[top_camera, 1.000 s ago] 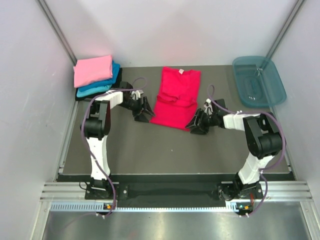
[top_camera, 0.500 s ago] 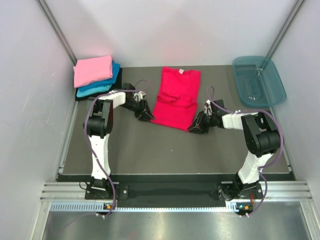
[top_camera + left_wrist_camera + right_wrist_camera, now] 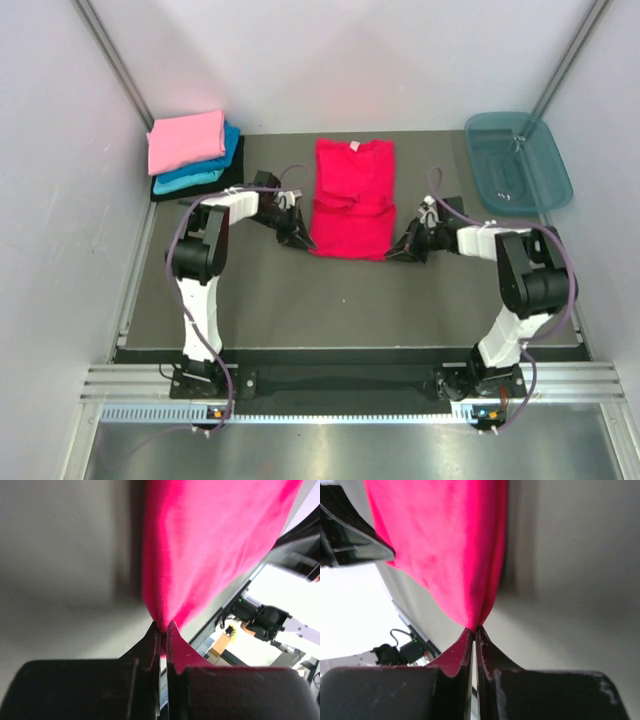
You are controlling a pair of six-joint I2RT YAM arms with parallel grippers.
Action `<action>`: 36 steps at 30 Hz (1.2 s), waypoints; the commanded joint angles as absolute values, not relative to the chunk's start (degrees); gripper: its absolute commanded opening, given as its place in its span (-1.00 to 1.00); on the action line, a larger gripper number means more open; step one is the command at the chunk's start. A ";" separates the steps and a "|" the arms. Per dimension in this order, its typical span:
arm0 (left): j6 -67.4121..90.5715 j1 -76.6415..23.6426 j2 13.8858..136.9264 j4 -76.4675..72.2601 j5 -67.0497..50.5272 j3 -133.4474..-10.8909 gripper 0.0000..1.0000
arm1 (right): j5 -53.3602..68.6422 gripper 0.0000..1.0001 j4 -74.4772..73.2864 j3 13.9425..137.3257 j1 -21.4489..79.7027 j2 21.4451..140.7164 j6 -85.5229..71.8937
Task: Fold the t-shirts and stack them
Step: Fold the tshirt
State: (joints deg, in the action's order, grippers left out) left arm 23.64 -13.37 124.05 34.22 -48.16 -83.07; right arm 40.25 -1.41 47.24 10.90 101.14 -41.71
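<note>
From above, the bright crimson-red fabric t-shirt (image 3: 351, 198) lies mid-table on the dark grey mat (image 3: 350, 300), with the left gripper (image 3: 299, 238) at its near-left corner and the right gripper (image 3: 399, 252) at its near-right corner; their jaws are too small there to read. The wrist views settle it: each pincer is clenched on a pinch of red cloth. Folded pink, turquoise and, seemingly, black shirts (image 3: 192, 152) are stacked far left. A translucent teal plastic tub (image 3: 517, 160) sits far right.
</note>
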 commanded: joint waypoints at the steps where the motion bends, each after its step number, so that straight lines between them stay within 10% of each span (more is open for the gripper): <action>1: 21.80 -14.15 115.76 34.89 -49.04 -80.51 -1.00 | 46.05 -1.00 -9.28 49.57 6.43 94.58 -35.17; 36: 22.85 -14.24 101.16 34.81 -52.47 -85.86 -1.00 | 50.01 -1.00 -23.91 68.46 2.37 86.74 -26.10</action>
